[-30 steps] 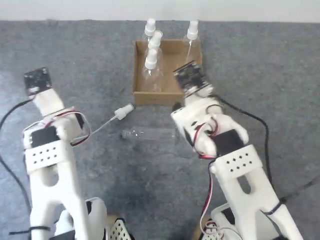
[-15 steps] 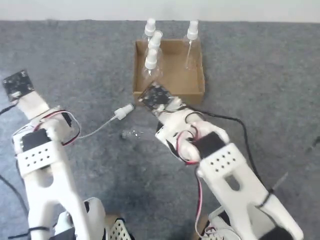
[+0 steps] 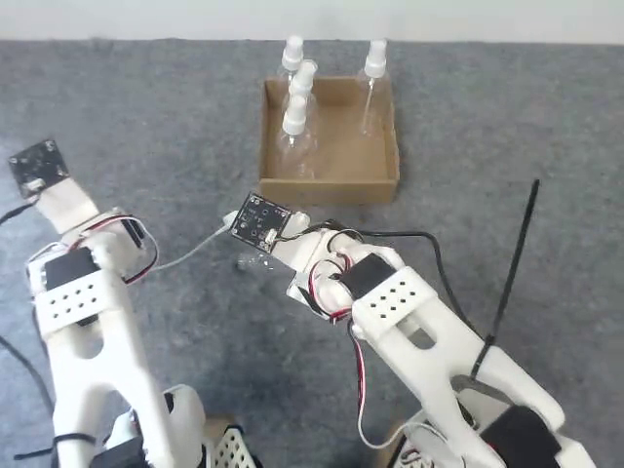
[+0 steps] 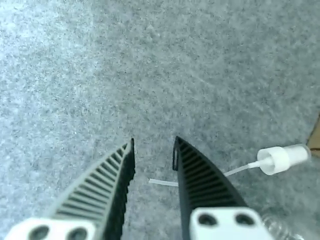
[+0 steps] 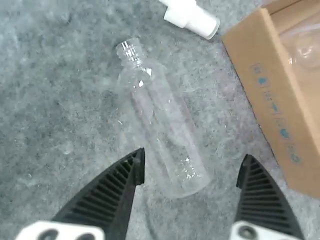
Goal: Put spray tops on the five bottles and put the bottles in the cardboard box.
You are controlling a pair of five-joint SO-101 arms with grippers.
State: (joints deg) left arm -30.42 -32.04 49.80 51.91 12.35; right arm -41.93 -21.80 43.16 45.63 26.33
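At the left of the high view, the left arm is seen drawn back a little toward the frame's edge, and its left pincer (image 4: pixel 153 142) is held slightly parted above the grey desk (image 3: pixel 507 117), with nothing gripped. The free end of the loose spray top's (image 4: pixel 281 159) thin tube lies below the gap between the fingers. Just left of centre, the last uncapped bottle (image 3: pixel 252 261) is left lying on its side, its threaded neck pointed left, the spray top (image 3: pixel 230 222) off to its side, close to it but apart. Within the past second the right arm has been swung from in front of the cardboard box (image 3: pixel 330 185) leftward and down over this bottle (image 5: pixel 160 132). The right pincer (image 5: pixel 192 156) is now spread wide around the bottle's base, not yet closed on it. At upper centre, four capped bottles (image 3: pixel 295 115) are seen standing in the box. A grasp of the fifth bottle is judged to be in preparation. Capping and boxing of it remain to be done.
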